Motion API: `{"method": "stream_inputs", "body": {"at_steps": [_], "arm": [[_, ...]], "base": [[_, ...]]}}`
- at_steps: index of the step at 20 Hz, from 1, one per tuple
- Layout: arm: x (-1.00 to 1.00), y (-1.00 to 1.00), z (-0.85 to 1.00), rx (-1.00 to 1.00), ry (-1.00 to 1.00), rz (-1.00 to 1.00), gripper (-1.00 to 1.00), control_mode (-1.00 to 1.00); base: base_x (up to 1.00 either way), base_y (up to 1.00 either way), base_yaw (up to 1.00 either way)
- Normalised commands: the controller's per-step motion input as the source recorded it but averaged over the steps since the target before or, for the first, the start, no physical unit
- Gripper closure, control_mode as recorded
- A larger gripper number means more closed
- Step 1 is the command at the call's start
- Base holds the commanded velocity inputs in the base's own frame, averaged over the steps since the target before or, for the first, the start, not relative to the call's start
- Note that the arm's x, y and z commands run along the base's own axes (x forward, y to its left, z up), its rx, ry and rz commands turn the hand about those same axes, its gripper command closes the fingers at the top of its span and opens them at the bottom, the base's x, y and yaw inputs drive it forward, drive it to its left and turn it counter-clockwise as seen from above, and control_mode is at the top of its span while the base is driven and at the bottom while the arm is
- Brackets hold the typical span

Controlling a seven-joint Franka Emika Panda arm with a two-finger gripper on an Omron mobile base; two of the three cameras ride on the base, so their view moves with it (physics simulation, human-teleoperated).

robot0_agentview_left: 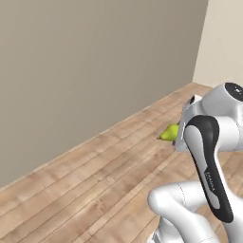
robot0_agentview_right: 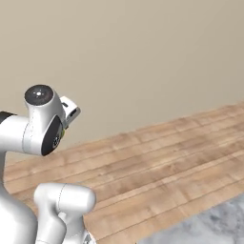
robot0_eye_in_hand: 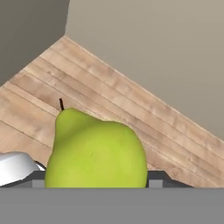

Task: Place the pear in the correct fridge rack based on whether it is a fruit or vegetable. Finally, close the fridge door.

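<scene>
- The gripper (robot0_eye_in_hand: 96, 186) is pinching the pear (robot0_eye_in_hand: 94, 151) between its fingers, stem pointing away.
- The pear (robot0_agentview_left: 169, 133) is hanging above the wooden floor (robot0_agentview_left: 95, 190), near the beige wall (robot0_agentview_left: 85, 61).

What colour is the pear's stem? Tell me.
Dark brown, nearly black, on the yellow-green pear; clearest in the hand view.

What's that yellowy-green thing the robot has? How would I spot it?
Look above the wooden floor by the plain grey wall. At the white arm's tip, the gripper holds the pear: yellow-green, fat at the bottom, narrowing to a short dark stem.
</scene>
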Motion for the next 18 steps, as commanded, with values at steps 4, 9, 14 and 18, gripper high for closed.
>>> {"method": "stream_inputs", "body": {"at_steps": [4,9,14,18], "arm": [[0.00,0.00,0.00,0.00,0.00,0.00,1.00,1.00],[0.00,0.00,0.00,0.00,0.00,0.00,1.00,1.00],[0.00,0.00,0.00,0.00,0.00,0.00,1.00,1.00],[0.00,0.00,0.00,0.00,0.00,0.00,1.00,1.00]], "base": [[0.82,-0.01,-0.51],[0.87,0.00,-0.50],[0.92,0.00,-0.45],[0.92,0.00,-0.44]]}}
